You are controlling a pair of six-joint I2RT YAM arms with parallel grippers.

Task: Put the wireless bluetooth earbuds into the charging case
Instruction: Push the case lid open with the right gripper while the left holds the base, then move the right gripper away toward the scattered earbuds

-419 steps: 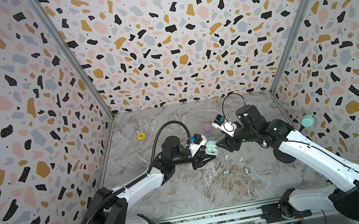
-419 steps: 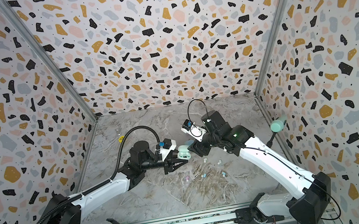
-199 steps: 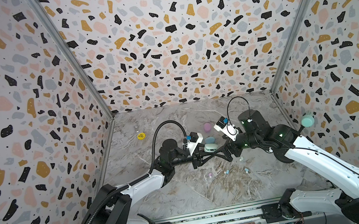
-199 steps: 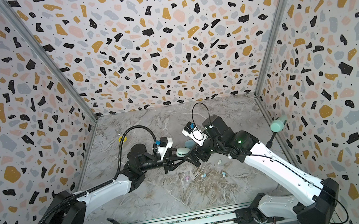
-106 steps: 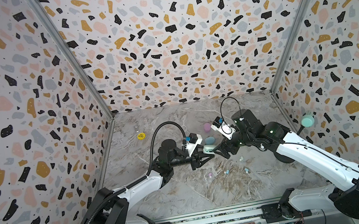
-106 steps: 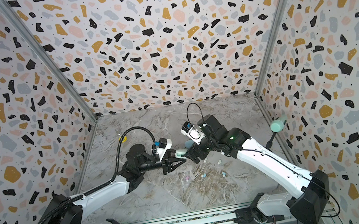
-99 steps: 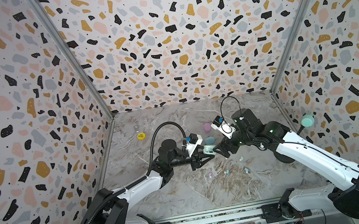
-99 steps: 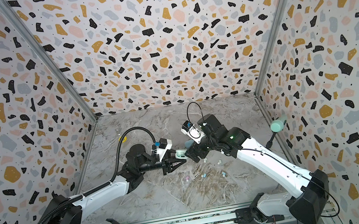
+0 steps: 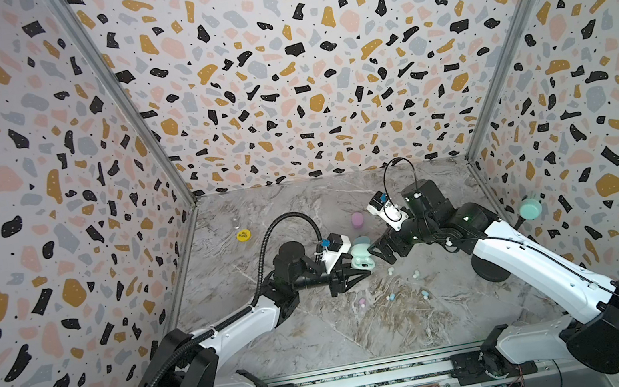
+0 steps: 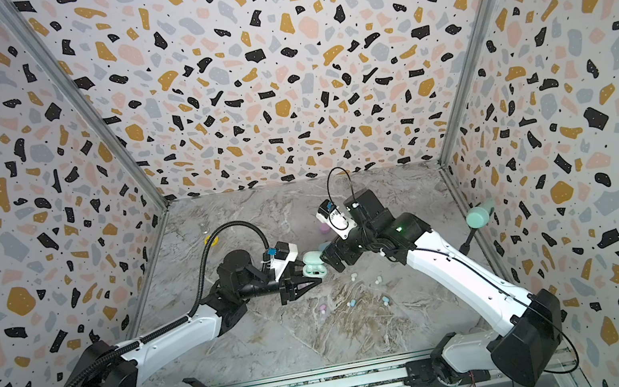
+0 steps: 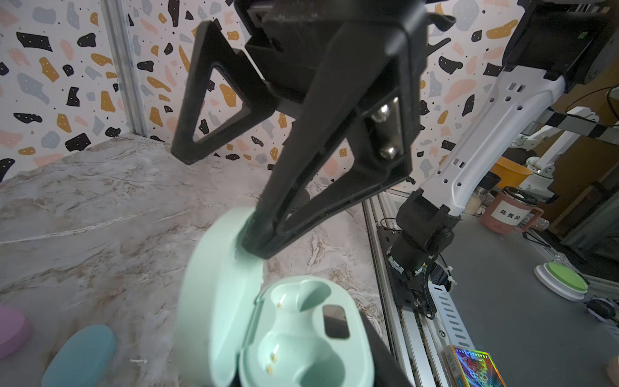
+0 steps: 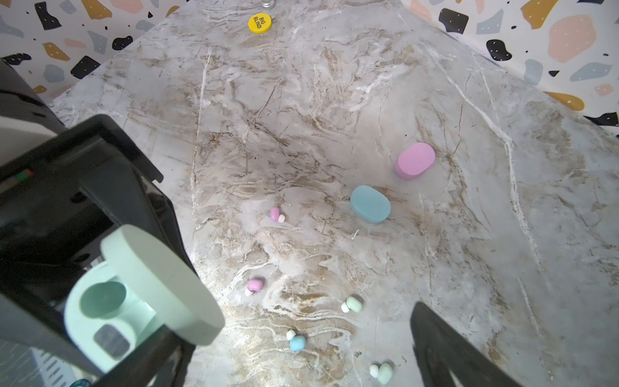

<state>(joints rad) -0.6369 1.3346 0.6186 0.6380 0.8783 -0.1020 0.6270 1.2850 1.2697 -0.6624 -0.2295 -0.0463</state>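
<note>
The step in hand looks like swinging back the lid of the mint charging case so that both wells lie bare. To do it well, the left gripper should clamp the base firmly and stay clear of the hinge. The other arm should push near the lid's free edge, follow its arc, and stop once the lid stands back. A sideways shove could twist the case out of the grip.

The left gripper's fingers are closed tight on the case's base and hold it over the middle of the desk. The right gripper is spread as wide as it goes and holds nothing. One of its fingertips touches the lid's free edge, and the other stands well apart.

Two pink earbuds, two mint earbuds and two blue earbuds lie loose on the desk, between the case and the front edge. Both wells are empty.
</note>
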